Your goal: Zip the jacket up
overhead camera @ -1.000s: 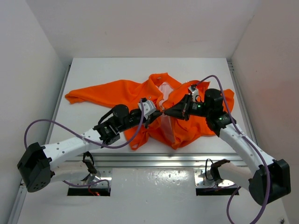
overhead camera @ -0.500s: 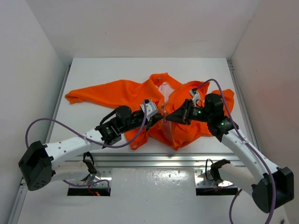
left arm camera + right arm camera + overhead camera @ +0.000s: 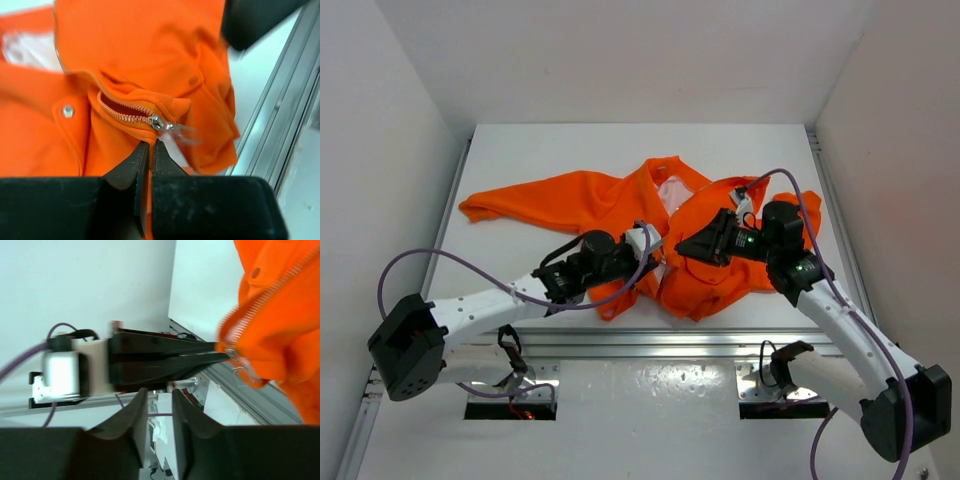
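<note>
The orange jacket (image 3: 590, 195) lies bunched in the middle of the table, with a sliver of pale lining (image 3: 672, 190) showing at the collar. My left gripper (image 3: 658, 252) is shut on the jacket's front edge (image 3: 140, 50), pinching fabric just below the metal zipper slider (image 3: 157, 121) and its clear pull tab (image 3: 182, 131). My right gripper (image 3: 680, 246) faces it from the right, open by a narrow gap and empty (image 3: 159, 392). In the right wrist view the left gripper (image 3: 217, 349) pinches the jacket (image 3: 285, 325) beside the slider (image 3: 232, 357).
One sleeve (image 3: 490, 205) stretches to the far left of the white table (image 3: 520, 150). An aluminium rail (image 3: 640, 345) runs along the near edge. Purple cables (image 3: 450, 262) loop off both arms. White walls enclose the table on three sides.
My left gripper has moved down and nearer with the fabric. The orange front panel now covers the strip of lining that showed before. My right gripper has shifted slightly nearer.
</note>
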